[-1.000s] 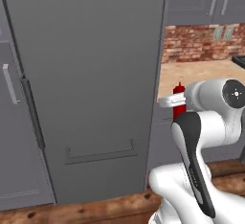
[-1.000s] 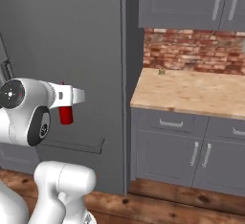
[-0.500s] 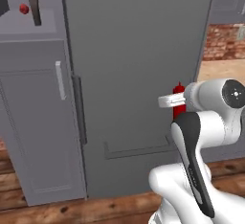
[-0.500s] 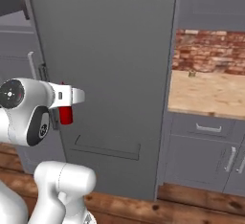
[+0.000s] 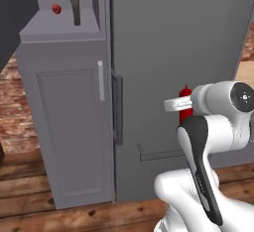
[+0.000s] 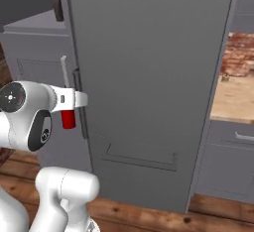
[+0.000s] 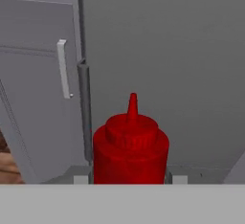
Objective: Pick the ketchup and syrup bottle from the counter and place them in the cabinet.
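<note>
My gripper (image 5: 182, 104) is shut on the ketchup (image 5: 185, 102), a bright red bottle held upright in front of a wide flat grey fridge front. In the right base view the ketchup (image 6: 68, 119) hangs below the gripper (image 6: 70, 102). The hand view shows the ketchup (image 7: 130, 146) close up in the gripper (image 7: 128, 177), a fingertip on each side. The syrup bottle (image 5: 74, 10), dull brown, stands on the inner shelf of the cabinet (image 5: 54, 29) at the upper left. The counter (image 6: 232, 102) lies far right.
A small red round thing (image 5: 56, 9) sits on the shelf beside the syrup bottle. A dark open door (image 5: 15, 18) hangs at the top left. Below the shelf is a panelled grey door with a silver handle (image 5: 100, 80). The fridge's dark bar handle (image 5: 117, 108) is left of the gripper.
The whole picture has slid to the right, so the camera has moved left with the base. The cabinet shelf has come into view. The gripper still holds the ketchup the same way.
</note>
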Robot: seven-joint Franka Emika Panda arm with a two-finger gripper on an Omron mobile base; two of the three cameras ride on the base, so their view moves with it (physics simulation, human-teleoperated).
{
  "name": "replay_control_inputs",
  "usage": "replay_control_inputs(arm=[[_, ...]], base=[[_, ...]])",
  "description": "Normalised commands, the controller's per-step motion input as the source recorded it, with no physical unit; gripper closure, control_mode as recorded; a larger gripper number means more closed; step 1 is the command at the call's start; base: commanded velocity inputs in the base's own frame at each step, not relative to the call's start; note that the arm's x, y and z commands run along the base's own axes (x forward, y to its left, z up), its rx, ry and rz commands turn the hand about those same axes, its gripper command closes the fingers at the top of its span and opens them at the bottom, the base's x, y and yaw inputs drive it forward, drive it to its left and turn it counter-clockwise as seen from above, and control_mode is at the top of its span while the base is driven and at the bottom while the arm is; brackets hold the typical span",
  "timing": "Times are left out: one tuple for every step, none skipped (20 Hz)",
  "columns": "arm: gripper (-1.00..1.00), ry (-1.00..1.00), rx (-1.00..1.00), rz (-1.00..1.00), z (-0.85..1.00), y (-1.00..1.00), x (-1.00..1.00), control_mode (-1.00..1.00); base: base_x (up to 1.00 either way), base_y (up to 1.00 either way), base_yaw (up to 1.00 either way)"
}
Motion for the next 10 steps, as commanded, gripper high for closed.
replay_control_inputs(arm=[[1.00, 0.00, 0.00, 0.00, 0.00, 0.00, 0.00, 1.00], [1.00, 0.00, 0.00, 0.00, 0.00, 0.00, 0.00, 1.00], [1.00, 0.00, 0.00, 0.00, 0.00, 0.00, 0.00, 1.00], [1.00, 0.00, 0.00, 0.00, 0.00, 0.00, 0.00, 1.00], [1.00, 0.00, 0.00, 0.00, 0.00, 0.00, 0.00, 1.00], [1.00, 0.00, 0.00, 0.00, 0.00, 0.00, 0.00, 1.00], [1.00, 0.00, 0.00, 0.00, 0.00, 0.00, 0.00, 1.00], [1.00, 0.00, 0.00, 0.00, 0.00, 0.00, 0.00, 1.00], [1.00, 0.00, 0.00, 0.00, 0.00, 0.00, 0.00, 1.00], [1.00, 0.00, 0.00, 0.00, 0.00, 0.00, 0.00, 1.00]], base=[[0.00, 0.68, 0.00], [0.00, 0.64, 0.00], [0.00, 0.62, 0.00], [0.00, 0.59, 0.00], [0.00, 0.56, 0.00], [0.00, 0.55, 0.00], [0.00, 0.56, 0.00], [0.00, 0.57, 0.00], [0.00, 0.56, 0.00], [0.00, 0.54, 0.00]])
